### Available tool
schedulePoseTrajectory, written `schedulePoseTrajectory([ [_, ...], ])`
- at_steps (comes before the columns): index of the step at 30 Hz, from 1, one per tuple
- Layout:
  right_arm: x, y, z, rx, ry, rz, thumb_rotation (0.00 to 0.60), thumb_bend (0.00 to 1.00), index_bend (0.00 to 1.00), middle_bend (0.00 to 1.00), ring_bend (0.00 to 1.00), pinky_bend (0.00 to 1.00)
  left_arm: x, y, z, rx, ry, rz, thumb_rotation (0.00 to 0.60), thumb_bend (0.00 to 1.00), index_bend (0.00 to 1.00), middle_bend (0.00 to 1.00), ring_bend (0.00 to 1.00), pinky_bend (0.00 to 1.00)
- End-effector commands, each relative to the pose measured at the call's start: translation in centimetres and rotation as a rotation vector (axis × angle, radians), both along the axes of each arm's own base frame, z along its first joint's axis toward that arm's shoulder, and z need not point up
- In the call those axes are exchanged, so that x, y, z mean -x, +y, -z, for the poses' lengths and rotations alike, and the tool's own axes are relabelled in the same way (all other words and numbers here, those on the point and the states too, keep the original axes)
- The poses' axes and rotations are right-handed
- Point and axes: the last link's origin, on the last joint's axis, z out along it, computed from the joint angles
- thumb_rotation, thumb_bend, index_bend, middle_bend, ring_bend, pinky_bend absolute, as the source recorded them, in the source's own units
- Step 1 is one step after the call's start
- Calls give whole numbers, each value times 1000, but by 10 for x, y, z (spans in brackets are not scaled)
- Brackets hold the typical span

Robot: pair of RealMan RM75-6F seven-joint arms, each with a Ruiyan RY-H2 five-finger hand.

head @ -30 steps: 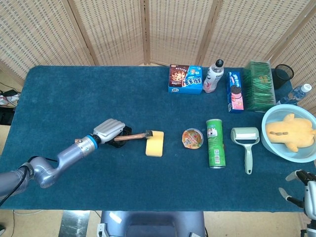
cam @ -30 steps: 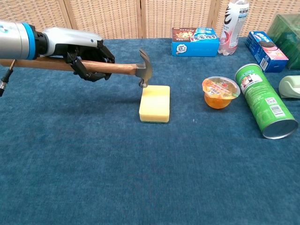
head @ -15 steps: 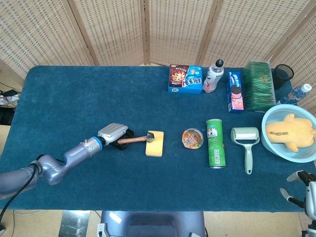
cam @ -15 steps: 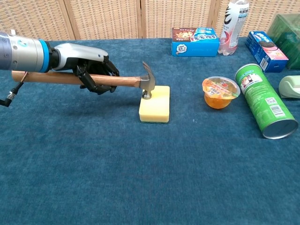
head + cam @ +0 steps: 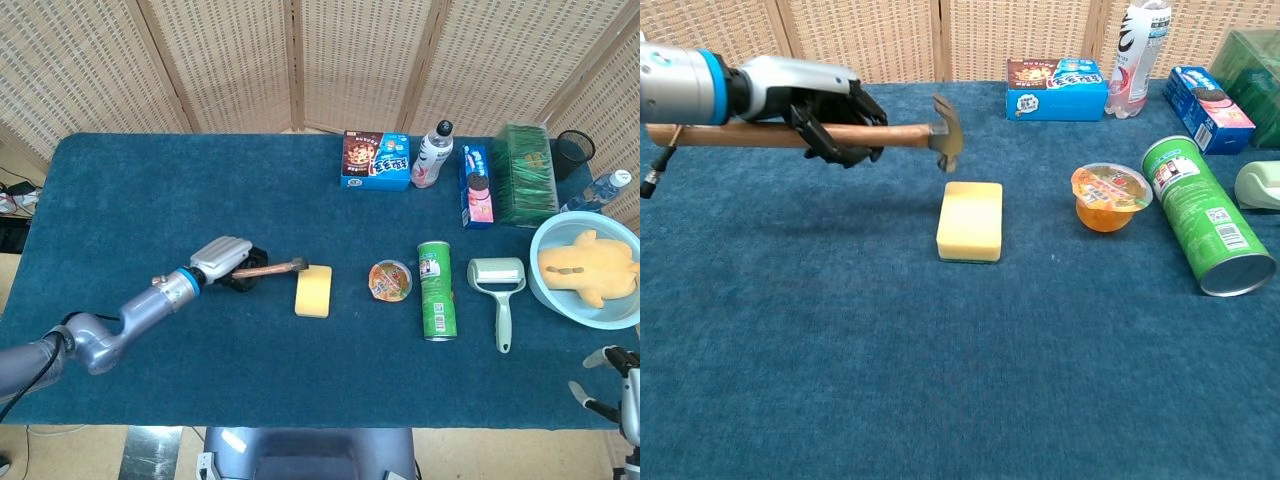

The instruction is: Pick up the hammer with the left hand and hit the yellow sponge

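We see the left hand (image 5: 830, 115) wrapped around the wooden handle of the hammer (image 5: 895, 134), gripping it firmly, with the handle lying roughly level and its butt end running back under the forearm. The metal head hangs in the air above the far end of the yellow sponge (image 5: 971, 220), apart from it, face pointing down. In the head view the left hand (image 5: 225, 262) sits left of the sponge (image 5: 313, 291), and the hammer (image 5: 275, 267) reaches toward the sponge's upper left corner. The sponge lies flat on the blue desk (image 5: 940, 380), near its middle.

To the right of the sponge we find a jelly cup (image 5: 1111, 196), then a green can (image 5: 1205, 213) lying on its side, and a lint roller (image 5: 497, 288). At the far edge stand a blue snack box (image 5: 376, 160), a white bottle (image 5: 433, 155), a cookie box (image 5: 476, 186) and a green box (image 5: 527, 173). A pale blue bowl (image 5: 560, 300) holds a yellow plush toy (image 5: 588, 265).

The right hand (image 5: 612, 385) shows only partly at the lower right corner of the head view; we cannot tell how its fingers stand.
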Motion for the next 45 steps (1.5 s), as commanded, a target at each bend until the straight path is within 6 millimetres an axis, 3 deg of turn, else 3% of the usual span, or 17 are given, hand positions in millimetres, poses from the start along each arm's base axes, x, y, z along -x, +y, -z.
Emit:
schedulePoseTrajectory([
  [1, -1, -1, 0, 0, 1, -3, 600, 176, 541, 515, 485, 414, 4, -2, -8, -9, -10, -1, 600, 551, 564, 646, 652, 711],
  [10, -3, -1, 0, -2, 5, -8, 600, 175, 541, 515, 486, 413, 21, -6, -22, -20, -11, -30, 600, 549, 564, 646, 652, 712],
  [20, -3, -3, 1, -15, 2, -16, 600, 175, 541, 515, 485, 414, 62, -16, -33, -62, -27, -114, 600, 547, 564, 646, 652, 711],
  [26, -2, -8, 5, -41, -4, -25, 600, 175, 542, 515, 485, 413, 96, -24, -30, -81, -15, -201, 600, 542, 563, 646, 653, 711],
  [32, -2, -12, 7, -51, -5, -34, 600, 176, 543, 517, 486, 413, 108, -24, -22, -165, 0, -157, 600, 469, 564, 646, 649, 644],
  [35, -1, -13, 7, -52, -5, -36, 600, 176, 544, 518, 486, 414, 109, -26, -16, -187, -8, -145, 600, 406, 561, 612, 521, 500],
  [38, -1, -13, 7, -52, -7, -35, 600, 175, 544, 518, 486, 414, 107, -27, -8, -191, -11, -129, 600, 343, 479, 447, 305, 357],
  [43, 1, -11, 5, -44, -9, -32, 600, 175, 544, 518, 486, 413, 101, -25, 1, -225, 77, -40, 600, 226, 163, 164, 41, 142],
  [45, 1, -10, 4, -41, -9, -33, 600, 176, 544, 518, 486, 414, 98, -25, 1, -244, 86, -26, 600, 198, 73, 103, 8, 111],
])
